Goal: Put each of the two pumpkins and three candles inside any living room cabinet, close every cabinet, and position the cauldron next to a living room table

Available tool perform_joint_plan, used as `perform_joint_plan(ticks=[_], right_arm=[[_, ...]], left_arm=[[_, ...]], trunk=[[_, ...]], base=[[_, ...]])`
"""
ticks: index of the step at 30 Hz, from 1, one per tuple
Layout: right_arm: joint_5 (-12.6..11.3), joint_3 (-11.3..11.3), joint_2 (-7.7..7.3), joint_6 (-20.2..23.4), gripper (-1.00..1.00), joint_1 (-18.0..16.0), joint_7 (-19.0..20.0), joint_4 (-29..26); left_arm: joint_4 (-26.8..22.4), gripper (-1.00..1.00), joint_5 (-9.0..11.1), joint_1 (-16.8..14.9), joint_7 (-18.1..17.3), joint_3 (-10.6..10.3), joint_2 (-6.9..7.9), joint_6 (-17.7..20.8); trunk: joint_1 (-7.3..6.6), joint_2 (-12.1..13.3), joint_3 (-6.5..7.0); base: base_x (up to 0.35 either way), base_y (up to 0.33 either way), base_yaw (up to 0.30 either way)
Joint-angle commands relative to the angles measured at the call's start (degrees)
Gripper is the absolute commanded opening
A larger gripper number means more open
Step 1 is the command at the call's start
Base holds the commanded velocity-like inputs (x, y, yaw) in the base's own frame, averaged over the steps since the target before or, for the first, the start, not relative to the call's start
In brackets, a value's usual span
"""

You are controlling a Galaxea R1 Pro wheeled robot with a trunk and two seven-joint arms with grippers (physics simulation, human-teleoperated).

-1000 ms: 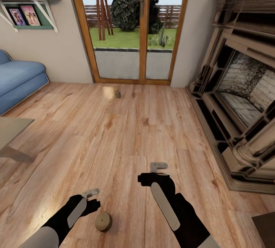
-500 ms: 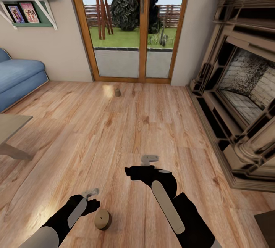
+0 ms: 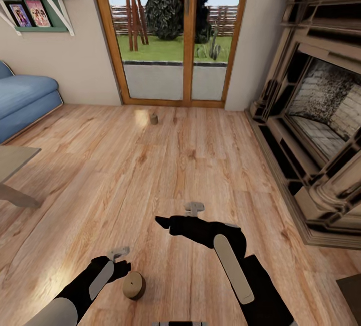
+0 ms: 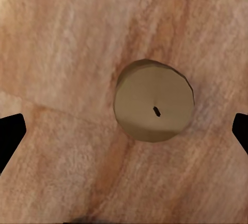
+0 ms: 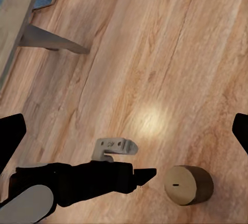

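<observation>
A beige candle (image 3: 134, 286) stands upright on the wood floor just right of my left gripper (image 3: 122, 267). In the left wrist view its flat top with the wick (image 4: 154, 107) lies below the wide-open gripper (image 4: 124, 133), slightly off centre between the fingertips (image 4: 10, 133). My right gripper (image 3: 161, 222) hovers open and empty further forward, pointing left; its wrist view looks down on the left arm (image 5: 77, 180) and that candle (image 5: 188, 184). A second candle (image 3: 154, 119) stands far ahead by the glass door. The pumpkins and the cabinet are out of view.
A beige fireplace surround (image 3: 321, 115) runs along the right. At the left are a low table's corner (image 3: 12, 158) and a blue sofa (image 3: 25, 98). A wood-framed glass door (image 3: 175, 40) closes the far wall. Open floor lies between.
My right arm has swung left and its gripper has turned to point left. The view has shifted slightly. The left gripper and the near candle have stayed put.
</observation>
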Motion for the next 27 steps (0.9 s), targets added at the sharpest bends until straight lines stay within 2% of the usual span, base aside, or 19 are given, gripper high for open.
perform_joint_plan(ticks=[1, 14, 22, 24, 27], right_arm=[[0.0, -0.2, 0.0, 0.0, 1.0, 0.1, 0.2, 0.0], [-0.1, -1.4, 0.01, -0.1, 1.0, 0.2, 0.9, 0.1], [-0.1, -1.9, -0.05, 0.0, 1.0, 0.2, 1.3, 0.1], [-0.1, -4.0, -0.28, 0.1, 1.0, 0.2, 3.6, 0.4], [-0.2, -10.0, -2.65, 0.1, 1.0, 0.2, 12.8, 1.4]], left_arm=[[0.0, 1.0, 0.0, 0.0, 0.0, 0.0, 0.0, -0.1], [0.2, 1.0, -0.1, 0.0, 0.0, -0.1, -0.11, -0.6], [0.2, 1.0, -0.1, 0.0, 0.0, -0.2, -0.75, -0.6], [0.2, 1.0, -0.1, 0.0, 0.0, -0.2, -0.83, -0.6], [0.2, 1.0, -0.1, 0.0, 0.0, -0.2, -0.87, -0.6]], trunk=[[0.22, -0.4, -0.18], [3.08, -5.6, -2.52], [4.84, -8.8, -3.95], [5.28, -9.6, -4.31], [5.94, -10.8, -4.85]], base=[[0.0, 0.0, 0.0], [0.0, 0.0, 0.0], [0.0, 0.0, 0.0], [0.0, 0.0, 0.0], [0.0, 0.0, 0.0]])
